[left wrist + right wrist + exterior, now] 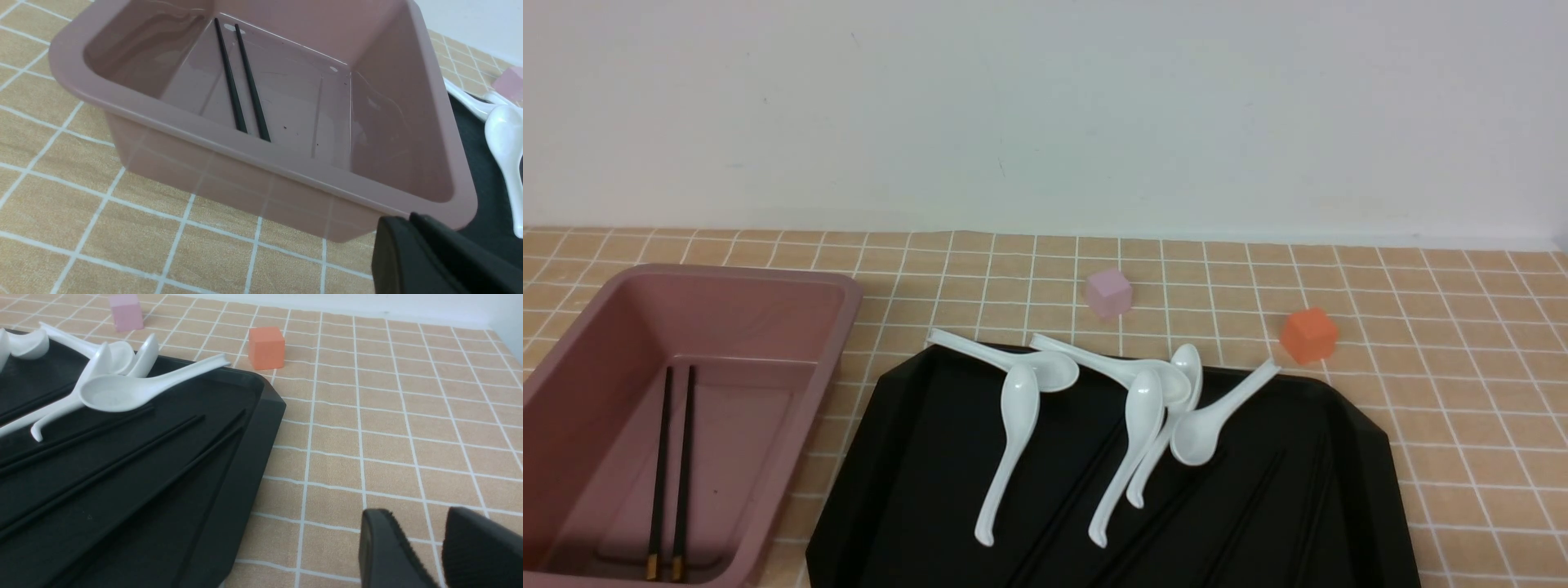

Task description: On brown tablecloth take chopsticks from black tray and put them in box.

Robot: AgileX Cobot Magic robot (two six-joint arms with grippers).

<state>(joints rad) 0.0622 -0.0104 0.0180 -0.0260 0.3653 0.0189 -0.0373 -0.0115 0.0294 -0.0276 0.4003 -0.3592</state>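
Wall: plain white, behind the table.
Brown tablecloth (pixel 1486 343): tan, with a white grid, under everything.
Box (pixel 845 306): dusty pink, at the left, holding two black chopsticks (pixel 684 465) side by side on its floor, gold-brown ends toward the camera.
Left end effector (pixel 408 222): fingertips together, nothing held, near the box's rim in its wrist view.
Black tray (pixel 1372 482): right of the box, holding more black chopsticks (pixel 1245 514), lying lengthwise on its floor; dark on dark, their exact count cannot be told.
White spoons (pixel 1019 408): six in the tray, several overlapping; three handles reach over the far rim.
Pink cube (pixel 1109 294): on the cloth beyond the tray.
Orange cube (pixel 1309 336): farther right, just beyond the tray's far rim.
Right end effector (pixel 412 514): partly open, nothing between the fingertips.
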